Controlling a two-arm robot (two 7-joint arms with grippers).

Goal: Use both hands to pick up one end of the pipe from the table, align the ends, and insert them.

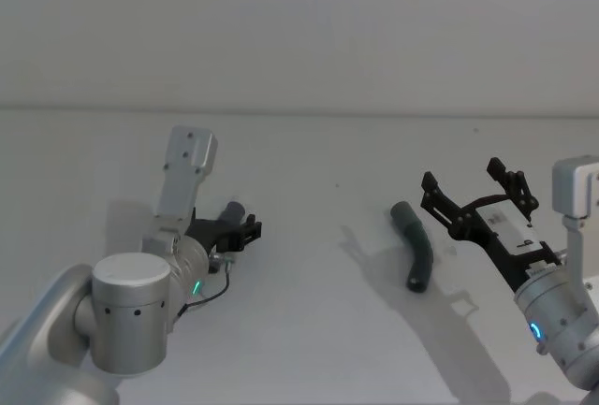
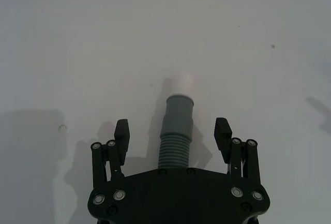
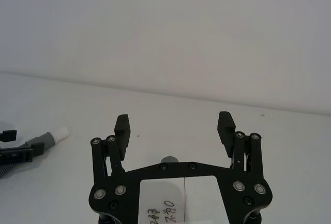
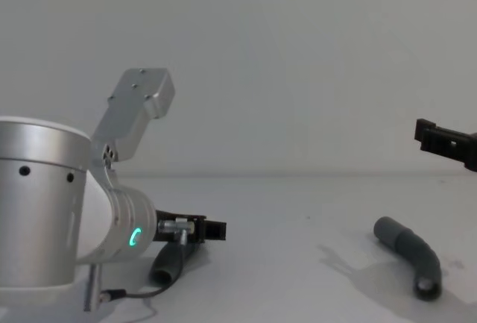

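Straddling the ribbed piece (image 2: 175, 146), the left gripper (image 2: 172, 127) sits low on the table (image 1: 309, 330) at 8 o'clock. Fingers are spread, clear of the piece on both sides. It's corrugated grey hose with a smooth cuff (image 2: 179, 111) and a matt white tip (image 2: 179, 85) — rear end hidden under the gripper. Right gripper (image 1: 477, 190) at 4 o'clock is raised and spread, holding nothing. Bent dark tube (image 1: 416, 246) lies at its 8 o'clock — smooth, end detail unclear.
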